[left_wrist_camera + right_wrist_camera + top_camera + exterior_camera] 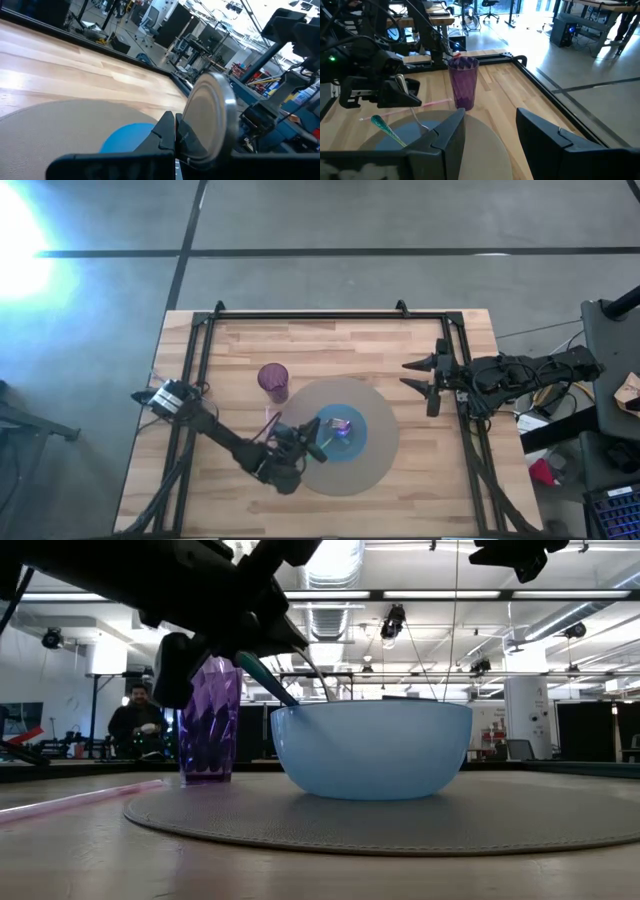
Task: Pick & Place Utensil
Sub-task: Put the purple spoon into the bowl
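One fork (402, 85) clamped in left gripper (395, 92) above bowl (370, 750).

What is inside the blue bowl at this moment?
A teal-handled utensil leans in the blue bowl, handle sticking out over the rim. The left gripper holds a fork above it. In the low view the bowl's wall hides the bottom; from above something purplish shows, unclear.

I can't read any text, label, brand, number or sign in my four camera views. Nothing on the table carries lettering that I can see, and the room behind it shows me none that is legible.
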